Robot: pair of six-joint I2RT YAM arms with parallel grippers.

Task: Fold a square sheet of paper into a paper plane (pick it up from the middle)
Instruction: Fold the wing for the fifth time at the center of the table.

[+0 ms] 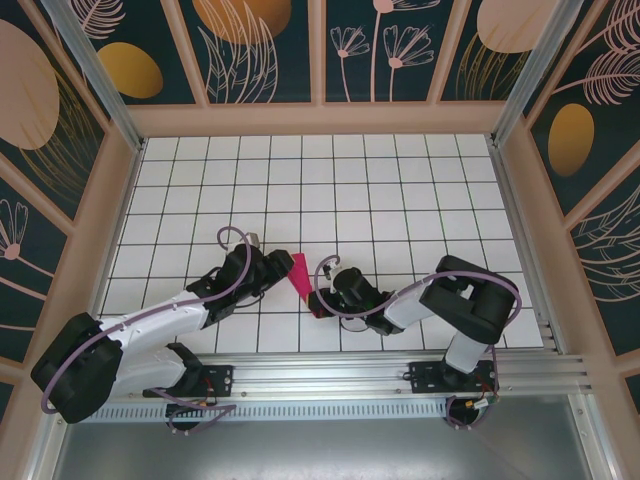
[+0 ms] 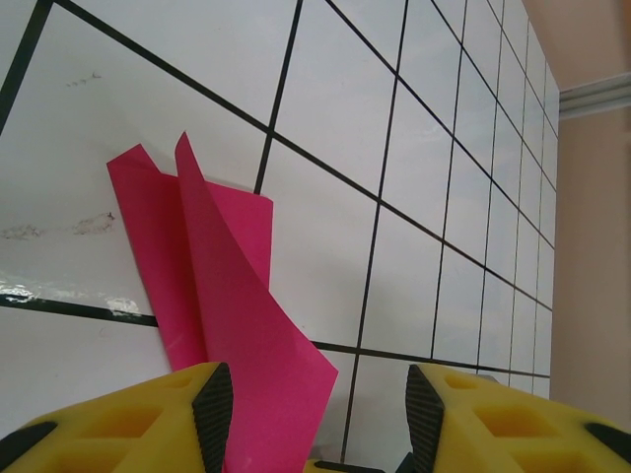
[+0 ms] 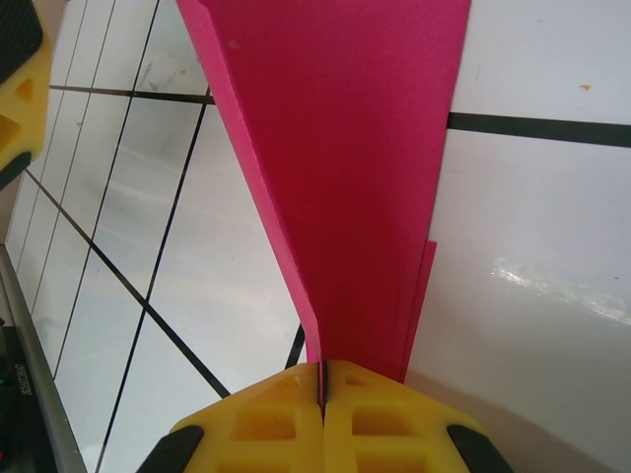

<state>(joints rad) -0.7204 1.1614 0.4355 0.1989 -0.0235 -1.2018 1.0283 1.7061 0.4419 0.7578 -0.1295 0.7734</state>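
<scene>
The magenta-pink sheet of paper (image 1: 298,270) is folded into a narrow creased wedge and stands on edge between the two grippers. My right gripper (image 1: 317,300) is shut on its near end; in the right wrist view the layered paper (image 3: 345,148) rises straight out of the closed gripper (image 3: 322,379). My left gripper (image 1: 283,272) sits at the paper's left side. In the left wrist view the left gripper (image 2: 312,404) is open, and a loose flap of the paper (image 2: 227,296) hangs between its fingers, close to the left pad (image 2: 213,409).
The white tiled table (image 1: 330,180) stretches away beyond the arms. An aluminium rail (image 1: 400,370) runs along the near edge, and patterned walls (image 1: 60,150) close in the left, right and back. A left fingertip (image 3: 15,79) shows at the right wrist view's corner.
</scene>
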